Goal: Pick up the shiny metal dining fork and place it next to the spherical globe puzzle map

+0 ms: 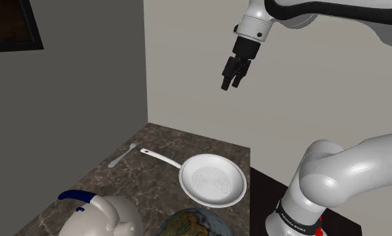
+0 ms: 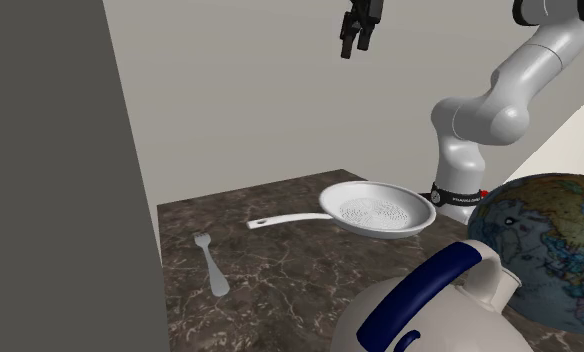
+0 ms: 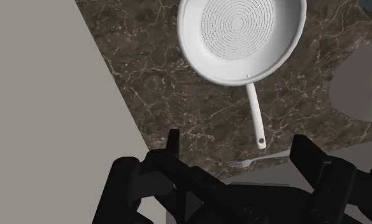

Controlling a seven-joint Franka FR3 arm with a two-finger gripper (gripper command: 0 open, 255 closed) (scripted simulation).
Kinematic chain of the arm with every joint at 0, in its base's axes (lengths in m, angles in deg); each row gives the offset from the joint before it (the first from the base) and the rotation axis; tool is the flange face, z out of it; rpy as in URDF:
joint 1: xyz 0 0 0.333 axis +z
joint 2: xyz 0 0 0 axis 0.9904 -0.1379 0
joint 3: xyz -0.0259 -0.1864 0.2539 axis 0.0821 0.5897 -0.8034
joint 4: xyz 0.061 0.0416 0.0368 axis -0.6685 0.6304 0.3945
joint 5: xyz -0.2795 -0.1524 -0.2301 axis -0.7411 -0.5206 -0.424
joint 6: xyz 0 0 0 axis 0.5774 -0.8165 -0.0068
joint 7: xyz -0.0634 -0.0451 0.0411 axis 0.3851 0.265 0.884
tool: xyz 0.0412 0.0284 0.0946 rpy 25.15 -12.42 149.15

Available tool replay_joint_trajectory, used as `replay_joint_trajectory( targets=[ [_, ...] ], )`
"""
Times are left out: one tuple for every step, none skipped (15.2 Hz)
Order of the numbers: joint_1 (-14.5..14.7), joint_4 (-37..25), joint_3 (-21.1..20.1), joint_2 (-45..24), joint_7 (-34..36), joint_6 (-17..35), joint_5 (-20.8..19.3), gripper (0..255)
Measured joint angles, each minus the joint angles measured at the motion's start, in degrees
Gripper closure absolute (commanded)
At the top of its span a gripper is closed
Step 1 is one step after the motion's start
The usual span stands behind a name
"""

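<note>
Grey and matte rather than shiny, the slim dining fork (image 1: 123,155) is lying flat on the dark veined stone counter (image 1: 162,139). It is sitting at the shoulder view's left, near the grey wall (image 1: 87,80), with its tines pointing toward the far side.

Your all-black two-finger pincer (image 1: 231,74) is hanging high over the counter with its fingers spread and nothing between them. So the fork is lying well below it and toward the shoulder view's left.

In the wrist view the fork (image 3: 262,160) is showing crosswise, its long axis running from one finger toward the other. You are probably going to need about a quarter turn of the wrist, so the fingers close across the handle rather than along it.

Beside the fork, the round white perforated pan (image 1: 211,180) is pointing its long handle toward the tines. The blue-and-tan spherical globe puzzle (image 2: 555,240) is waiting at the near edge, in front of the pan.
</note>
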Motion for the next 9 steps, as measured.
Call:
replay_joint_trajectory(
  targets=[
    [0.00, 0.00, 0.00, 0.00, 0.00, 0.00, 0.00, 0],
    [-0.10, 0.18, -0.68, -0.36, 1.15, 0.43, 0.34, 0],
    [-0.29, 0.76, -1.63, -0.50, 2.91, 0.98, 0.81, 0],
    [-0.50, 0.60, -2.80, -1.66, 5.04, 1.79, 1.39, 0],
    [-0.68, 1.09, -4.14, -2.81, 7.37, 3.17, 2.05, 0],
    [-0.85, 1.03, -5.55, -3.82, 9.91, 3.92, 2.72, 0],
    [-1.09, 1.52, -6.80, -4.72, 12.28, 5.08, 3.28, 0],
    [-1.29, 1.66, -8.21, -5.97, 14.80, 6.30, 3.88, 0],
    [-1.46, 2.06, -9.62, -6.92, 17.37, 7.46, 4.47, 0]
  ],
)
